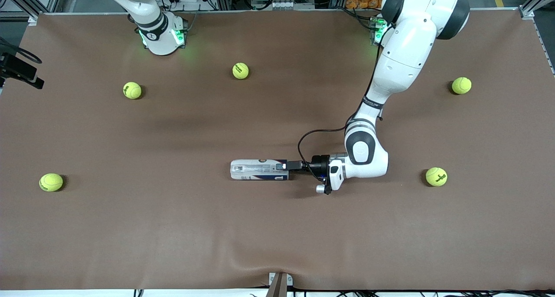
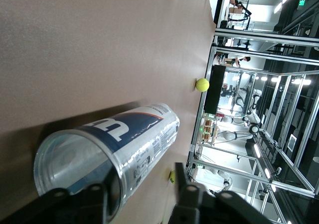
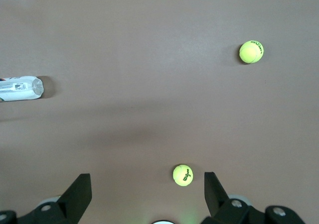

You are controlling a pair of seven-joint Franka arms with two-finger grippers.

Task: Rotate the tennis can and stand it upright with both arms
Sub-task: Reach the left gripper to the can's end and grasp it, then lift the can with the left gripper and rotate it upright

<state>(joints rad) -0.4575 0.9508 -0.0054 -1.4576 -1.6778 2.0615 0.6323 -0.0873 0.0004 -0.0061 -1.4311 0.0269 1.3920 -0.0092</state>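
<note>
- Two fingers of the left gripper point(image 1: 284, 170) straddled the open end of the tennis can point(image 1: 259, 170), one on each side of the wall; the left wrist view showed a finger on either side of the rim, and full pinch contact could not be confirmed.
- The can lay on its side near mid-table, its closed end pointing toward the right arm's end.
- The right gripper point(image 3: 145, 196) hung spread wide and empty over the table point(image 1: 277, 236) near its base — this arm waited.
- Handling judgement: the clear tube looked empty, hence light, thin-walled and slick. It would likely flex under hard pressure and roll freely — grip near the stiffer rim.
</note>
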